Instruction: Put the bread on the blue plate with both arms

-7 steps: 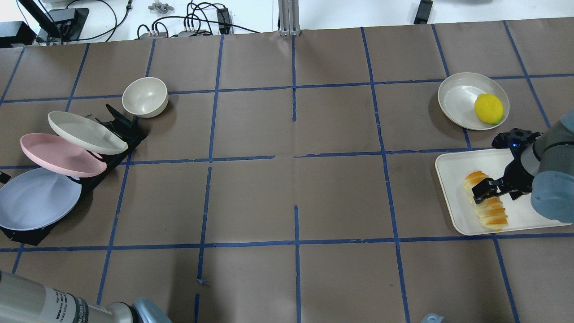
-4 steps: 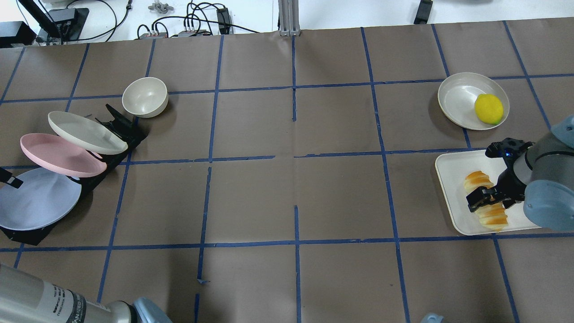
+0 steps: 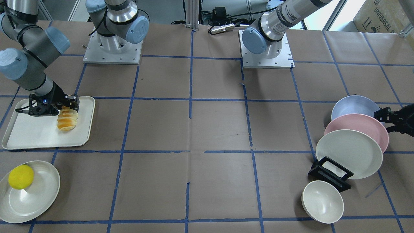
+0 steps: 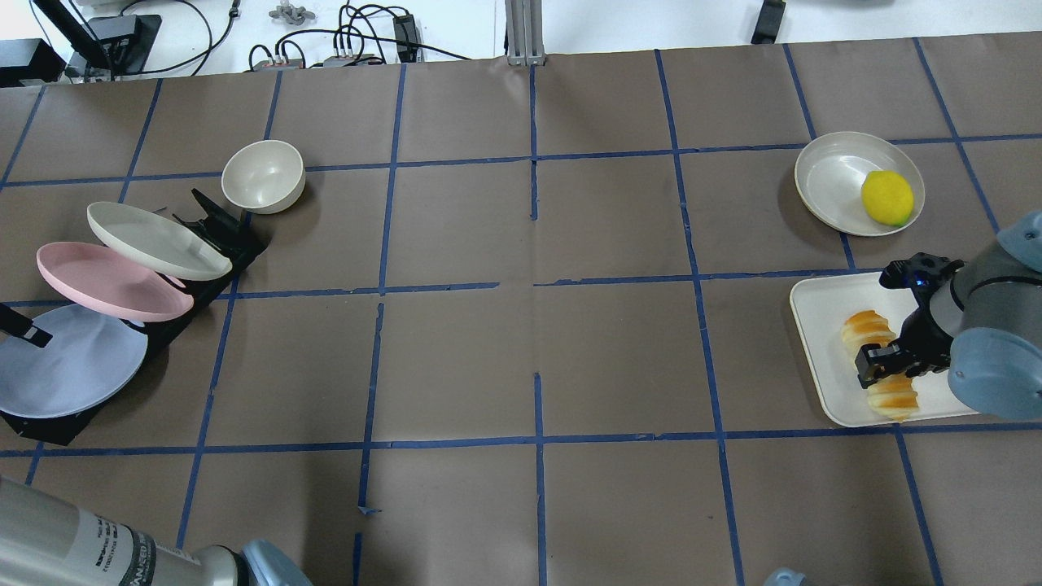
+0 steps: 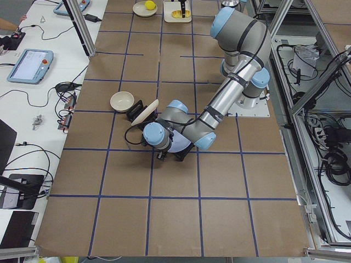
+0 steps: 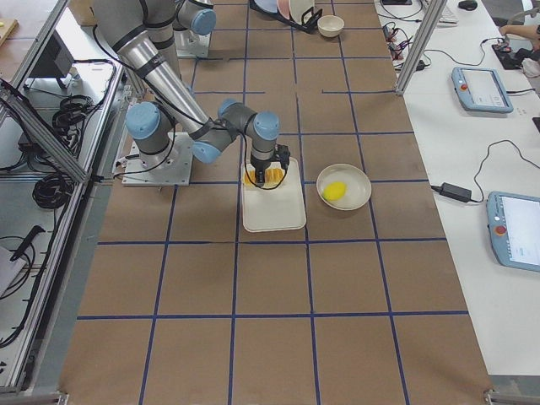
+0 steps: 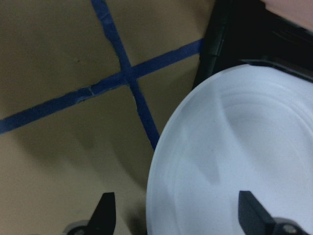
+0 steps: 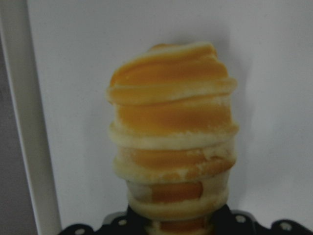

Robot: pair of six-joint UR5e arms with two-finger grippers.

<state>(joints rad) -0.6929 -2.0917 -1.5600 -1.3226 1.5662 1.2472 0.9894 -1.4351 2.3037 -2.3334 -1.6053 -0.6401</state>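
Observation:
The bread (image 4: 894, 395) lies on a white tray (image 4: 822, 309) at the right; it also shows in the front view (image 3: 67, 121) and fills the right wrist view (image 8: 171, 122). My right gripper (image 4: 883, 358) is closing on the bread, low on the tray. The blue plate (image 4: 69, 366) leans in a black rack (image 4: 220, 232) at the far left. My left gripper (image 3: 386, 117) is open beside the plate's outer edge. In the left wrist view the plate (image 7: 230, 147) has its rim between the two fingertips (image 7: 105, 213).
A pink plate (image 4: 110, 281) and a cream plate (image 4: 155, 240) lean in the same rack behind the blue one. A cream bowl (image 4: 263, 175) stands past the rack. A cream plate (image 4: 830, 179) holding a yellow ball (image 4: 887, 197) sits beyond the tray.
My right gripper has slid along the bread toward the robot and dropped lower onto it. A finger of my left gripper has come lower at the blue plate's edge.

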